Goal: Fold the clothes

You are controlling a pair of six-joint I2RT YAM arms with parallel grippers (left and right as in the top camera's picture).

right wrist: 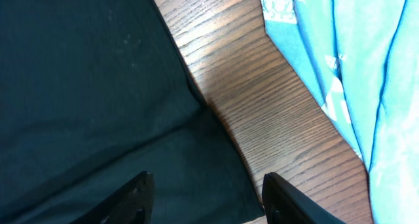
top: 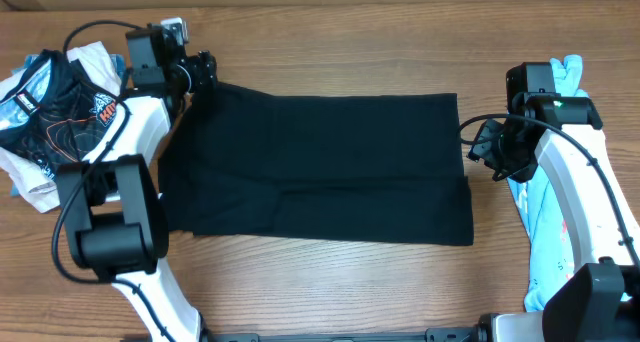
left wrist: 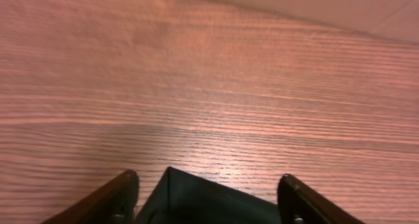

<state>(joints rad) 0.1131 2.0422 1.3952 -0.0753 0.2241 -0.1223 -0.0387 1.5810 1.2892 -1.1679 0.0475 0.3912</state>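
The large plain black T-shirt [top: 320, 167] lies folded into a flat rectangle in the middle of the wooden table. My left gripper [top: 200, 74] is open at the shirt's far left corner; in the left wrist view that black corner [left wrist: 196, 201] sits between the two fingers [left wrist: 209, 188]. My right gripper [top: 482, 147] is open over the shirt's right edge; the right wrist view shows black fabric [right wrist: 98, 86] between and beyond the fingers [right wrist: 206, 185]. A light blue tee [top: 545, 232] with white lettering lies under the right arm, and it also shows in the right wrist view [right wrist: 353, 67].
A heap of other clothes [top: 55, 107], black with print plus white and blue pieces, lies at the far left of the table. Bare wood [top: 330, 52] runs behind the black shirt, and a strip [top: 330, 282] lies in front.
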